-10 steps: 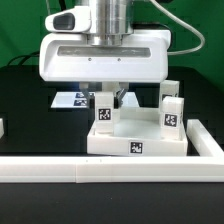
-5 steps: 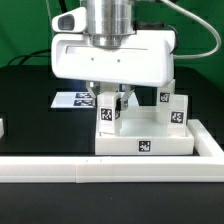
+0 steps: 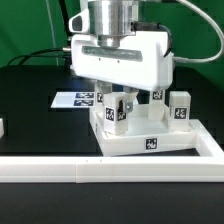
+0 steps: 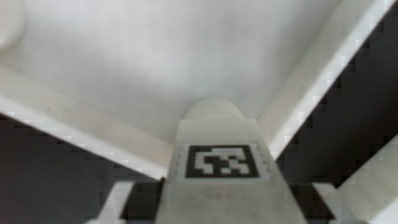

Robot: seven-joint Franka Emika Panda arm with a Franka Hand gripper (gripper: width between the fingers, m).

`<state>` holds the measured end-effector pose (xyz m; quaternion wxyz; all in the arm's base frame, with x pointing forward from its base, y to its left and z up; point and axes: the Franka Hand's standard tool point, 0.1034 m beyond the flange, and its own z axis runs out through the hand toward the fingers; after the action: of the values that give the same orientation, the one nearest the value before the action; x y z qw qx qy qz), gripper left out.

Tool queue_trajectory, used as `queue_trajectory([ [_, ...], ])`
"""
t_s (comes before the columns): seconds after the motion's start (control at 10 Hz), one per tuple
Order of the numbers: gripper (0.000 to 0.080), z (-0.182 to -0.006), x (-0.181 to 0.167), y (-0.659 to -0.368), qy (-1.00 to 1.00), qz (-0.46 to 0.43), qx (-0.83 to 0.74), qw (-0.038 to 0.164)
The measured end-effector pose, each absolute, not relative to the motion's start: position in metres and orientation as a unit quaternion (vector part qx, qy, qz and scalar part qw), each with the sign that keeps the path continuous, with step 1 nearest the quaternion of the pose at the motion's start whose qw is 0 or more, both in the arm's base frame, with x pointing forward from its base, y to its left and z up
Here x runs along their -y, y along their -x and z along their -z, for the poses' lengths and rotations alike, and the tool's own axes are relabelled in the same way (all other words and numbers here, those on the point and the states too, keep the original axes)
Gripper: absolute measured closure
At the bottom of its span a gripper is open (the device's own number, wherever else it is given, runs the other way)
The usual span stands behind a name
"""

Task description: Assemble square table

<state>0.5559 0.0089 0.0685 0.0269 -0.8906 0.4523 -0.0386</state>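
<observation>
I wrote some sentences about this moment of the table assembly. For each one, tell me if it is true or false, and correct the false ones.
1. The tool is closed around a white tagged leg. True.
2. The square tabletop lies on the exterior view's left of the marker board. False: it lies to the board's right, nearer the camera.
3. Another leg stands upright at the tabletop's corner on the exterior view's right. True.
4. The white border rail runs behind the tabletop. False: it runs in front, along the near edge.
5. The held leg lies flat on the black table. False: it is upright, over the tabletop.
</observation>
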Motion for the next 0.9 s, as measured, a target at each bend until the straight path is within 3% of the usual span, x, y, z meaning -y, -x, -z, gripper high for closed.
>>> queue_trajectory([
  [0.1,0.0509,-0.0684,-0.0092,-0.5558,0.888,0.038,-0.457,0.029],
  [0.2,0.0427,-0.0683,-0.0093,-0.5557,0.892,0.038,-0.450,0.028],
  [0.3,0.0278,-0.0682,-0.0096,-0.5556,0.899,0.038,-0.434,0.028],
  [0.4,0.0180,-0.0687,-0.0111,-0.5558,0.908,0.034,-0.417,0.027],
  [0.9,0.0150,-0.0696,-0.0066,-0.5558,0.981,0.030,-0.193,0.019],
])
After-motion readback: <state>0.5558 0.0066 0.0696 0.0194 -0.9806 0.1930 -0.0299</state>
